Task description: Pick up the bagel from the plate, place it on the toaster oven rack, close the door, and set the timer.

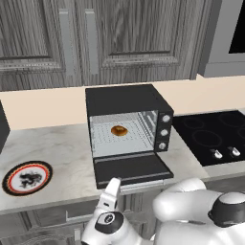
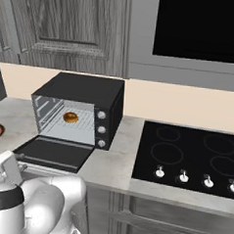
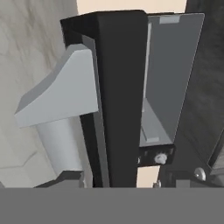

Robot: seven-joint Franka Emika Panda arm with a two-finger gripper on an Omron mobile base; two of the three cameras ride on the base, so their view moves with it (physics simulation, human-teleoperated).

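your bagel (image 1: 118,130) sits on the rack (image 1: 112,139) inside the oven (image 1: 125,103), near the middle. the door (image 1: 132,169) hangs fully open, flat over the desk (image 1: 62,158) edge. the plate (image 1: 27,177) lies bare, well to the left. your gripper (image 1: 111,191) is at the door's front edge by the handle (image 3: 65,118); you cannot tell how wide it stands.

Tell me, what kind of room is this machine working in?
A kitchen, computer-rendered by the look of it. A black toaster oven sits open on a marble-look counter, a black cooktop with knobs lies beside it, and grey wooden cabinets hang above.
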